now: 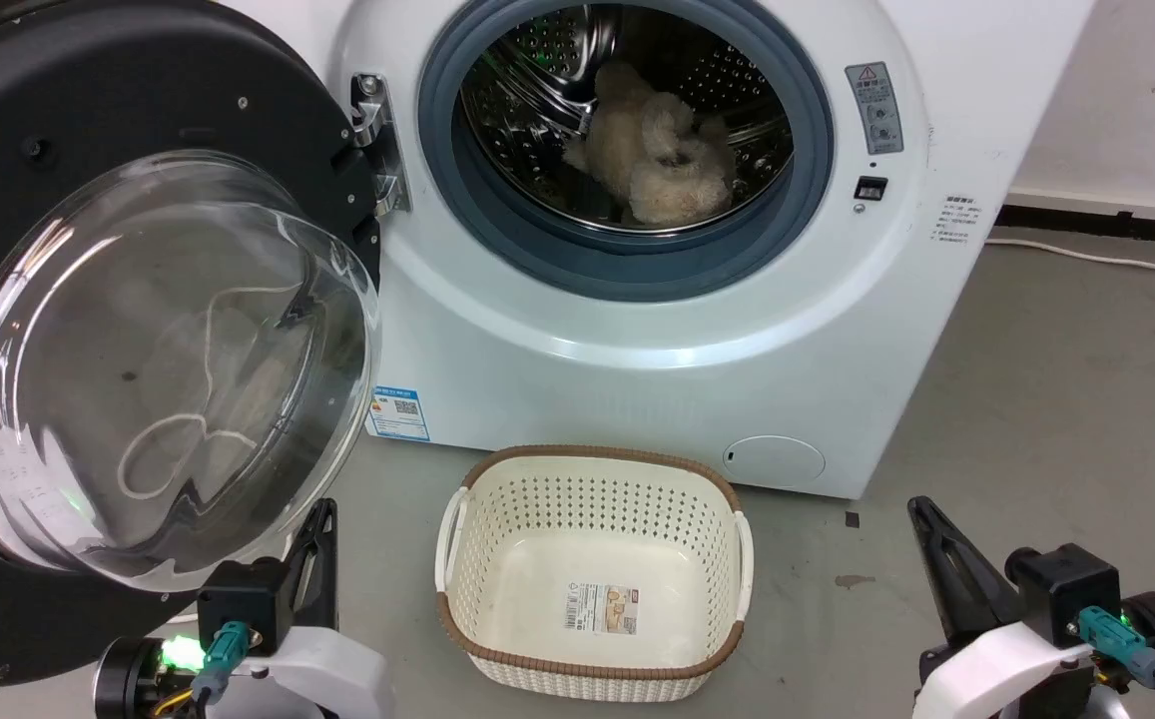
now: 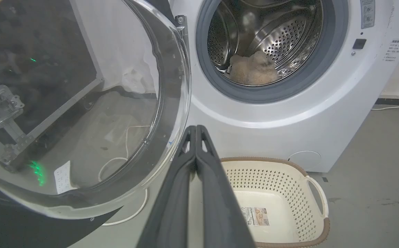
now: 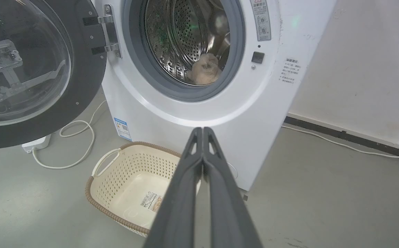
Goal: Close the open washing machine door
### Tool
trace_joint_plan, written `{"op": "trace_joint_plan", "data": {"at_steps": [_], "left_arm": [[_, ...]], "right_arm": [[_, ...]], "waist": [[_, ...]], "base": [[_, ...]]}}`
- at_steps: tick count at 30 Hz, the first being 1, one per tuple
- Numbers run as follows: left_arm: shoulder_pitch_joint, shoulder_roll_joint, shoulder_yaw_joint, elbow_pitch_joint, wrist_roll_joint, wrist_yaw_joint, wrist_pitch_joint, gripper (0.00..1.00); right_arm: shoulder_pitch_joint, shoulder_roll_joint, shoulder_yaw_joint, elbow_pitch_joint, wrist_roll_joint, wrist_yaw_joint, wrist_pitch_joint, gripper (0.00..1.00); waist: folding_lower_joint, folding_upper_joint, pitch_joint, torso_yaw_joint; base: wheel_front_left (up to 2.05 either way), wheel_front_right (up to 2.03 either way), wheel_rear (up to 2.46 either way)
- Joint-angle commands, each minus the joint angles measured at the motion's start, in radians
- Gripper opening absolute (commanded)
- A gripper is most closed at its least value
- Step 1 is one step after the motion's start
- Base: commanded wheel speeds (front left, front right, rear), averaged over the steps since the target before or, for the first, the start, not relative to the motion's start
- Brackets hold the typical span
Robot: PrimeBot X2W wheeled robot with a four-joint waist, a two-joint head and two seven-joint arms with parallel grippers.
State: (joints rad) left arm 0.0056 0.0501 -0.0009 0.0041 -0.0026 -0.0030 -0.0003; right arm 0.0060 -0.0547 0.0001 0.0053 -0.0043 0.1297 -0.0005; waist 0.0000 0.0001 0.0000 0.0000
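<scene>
Currently washing machine door [image 1: 148, 330] stands wide open; left gripper [image 2: 196, 129] and right gripper [image 3: 202, 130] both pressed together.

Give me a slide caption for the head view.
Washing machine door open, fluffy item in drum, basket in front, left gripper and right gripper shut.

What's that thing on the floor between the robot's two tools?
An empty cream perforated laundry basket sits between the left tool and the right tool; the head view shows it.
</scene>
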Motion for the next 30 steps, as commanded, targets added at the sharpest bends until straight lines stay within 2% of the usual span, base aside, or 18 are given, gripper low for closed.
{"op": "trace_joint_plan", "data": {"at_steps": [1,12,13,30], "left_arm": [[-0.006,0.000,0.001,-0.004,0.003,0.003,0.000,0.00],[-0.006,0.000,0.001,-0.004,0.003,0.003,0.000,0.00],[0.000,0.000,0.000,0.000,0.000,0.000,0.000,1.00],[0.000,0.004,-0.019,0.001,0.003,0.002,-0.027,1.00]], "right_arm": [[-0.006,0.005,0.000,-0.005,0.004,0.001,0.000,0.00],[-0.006,0.005,0.000,-0.005,0.004,0.001,0.000,0.00],[0.000,0.000,0.000,0.000,0.000,0.000,0.000,1.00],[0.011,-0.006,-0.009,0.003,0.025,0.000,-0.027,1.00]], "waist": [[0.0000,-0.0001,0.000,0.000],[0.0000,-0.0001,0.000,0.000],[0.0000,-0.0001,0.000,0.000],[0.0000,-0.0001,-0.002,0.011]], "base": [[0.00,0.00,0.00],[0.00,0.00,0.00],[0.00,0.00,0.00],[0.00,0.00,0.00]]}}
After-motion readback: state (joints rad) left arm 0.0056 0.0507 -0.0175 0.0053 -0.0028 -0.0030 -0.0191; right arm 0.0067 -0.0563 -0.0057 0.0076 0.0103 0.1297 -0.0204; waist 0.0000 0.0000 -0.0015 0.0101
